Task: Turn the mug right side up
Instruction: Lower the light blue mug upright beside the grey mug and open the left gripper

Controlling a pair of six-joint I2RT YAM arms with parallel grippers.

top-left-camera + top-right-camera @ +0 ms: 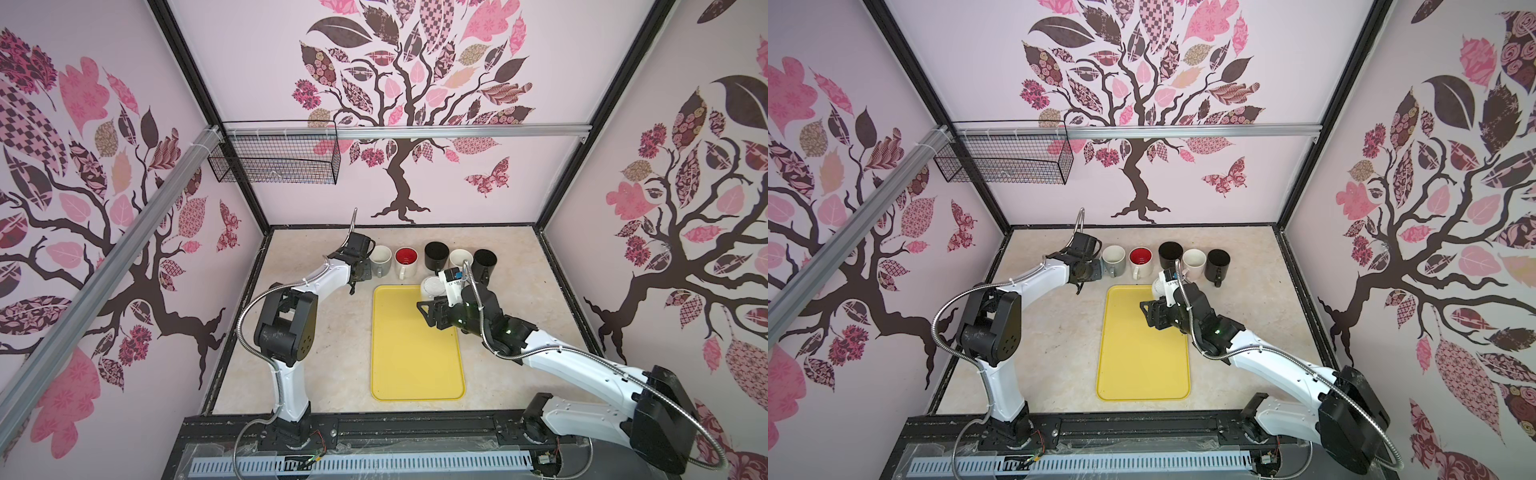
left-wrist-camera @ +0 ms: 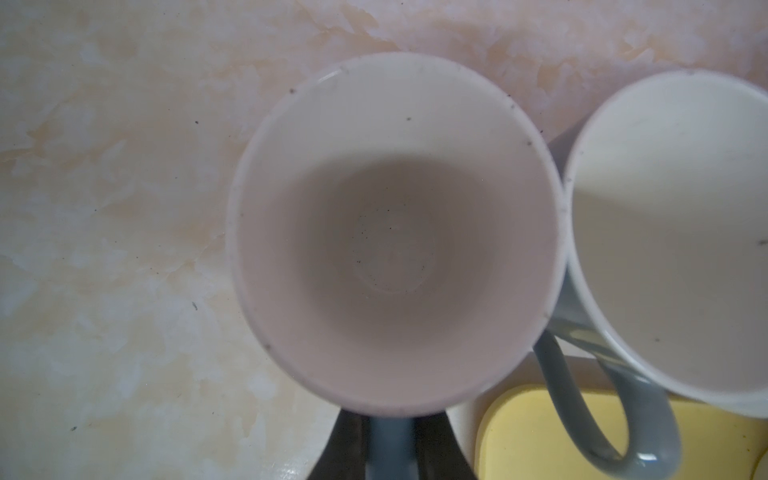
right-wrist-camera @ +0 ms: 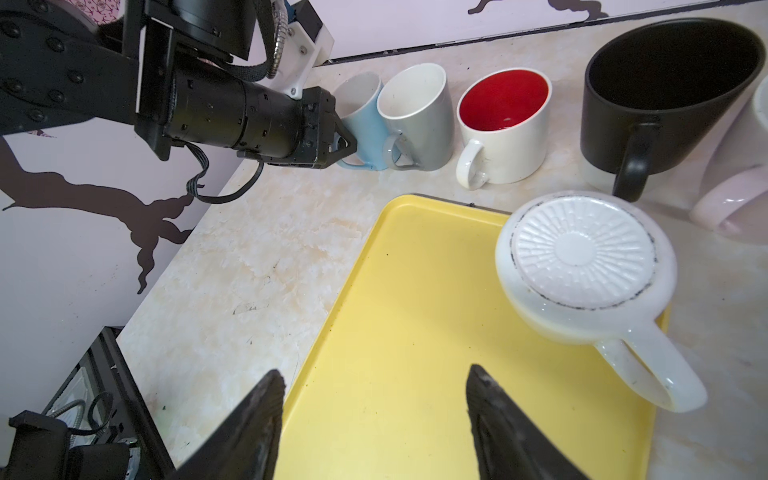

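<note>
Workspace from above, read left to right.

Your left gripper (image 3: 345, 146) reaches to the far left end of the mug row. Its fingers (image 2: 440, 453) are pinched together on the handle of the light blue mug (image 3: 361, 112). That mug stands upright on the table (image 1: 324, 332), mouth up and empty. In both top views the wrist hides most of it.

Just beside it stands the grey mug (image 1: 381, 259), then the red-lined mug (image 1: 406, 258). Both are upright, handles turned toward the robot's base.

The yellow tray (image 1: 415, 365) lies lengthwise at mid-table, its far edge close to the row.

The white mug (image 3: 582, 257), the one you have yet to turn, sits at the tray's far right corner. It is mouth down, with its ribbed base facing up. Its handle points back toward the right arm and reaches out over the tray's right rim.

Your right gripper (image 3: 374, 372) hovers above the tray's far half. Its jaws are spread wide and nothing lies between them. In the right wrist view the white mug lies ahead of the gap and off to one side, clear of both fingers.

The row continues behind the white mug with a black mug (image 1: 436, 254), a pale mug (image 1: 460, 257) and a second black mug (image 1: 485, 262). All three stand upright on the table. The right arm's wrist partly covers the pale mug in both top views.
</note>
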